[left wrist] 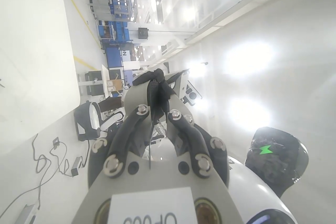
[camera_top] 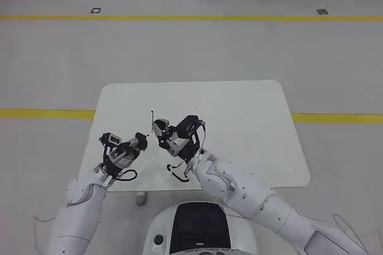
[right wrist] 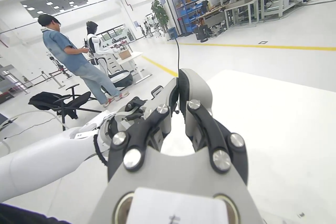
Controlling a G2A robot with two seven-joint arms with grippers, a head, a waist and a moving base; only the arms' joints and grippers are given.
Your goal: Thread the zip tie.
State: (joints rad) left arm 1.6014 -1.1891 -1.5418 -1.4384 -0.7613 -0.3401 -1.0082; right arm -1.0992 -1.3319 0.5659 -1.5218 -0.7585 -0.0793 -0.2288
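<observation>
Step in hand, as judged: bringing the free tip of the zip tie (right wrist: 178,57) to the head for threading. The right gripper (right wrist: 179,78) was clenched on the zip tie, and the thin black strap stood straight out past its fingertips. The left gripper (left wrist: 157,82) also had its fingers pressed together. A thin black strip ran in the gap behind them toward the palm; I took it for a separate tie, so the left was probably grasping one as well. In the top view both grippers sat left of centre in the frame, just beside each other over the white table (camera_top: 242,115), with the strap pointing toward the upper edge. To do it well: align the strap's axis with the head's slot before advancing, then feed slowly, since a small tilt would likely make the tip skid off. View notes: the right wrist view showed the free strap and the clamp plainly. The top view showed how close the grippers were, with the tie a mere hairline. The left wrist view showed the strip inside the left fingers. I could not tell whether the head sat between those pads.
</observation>
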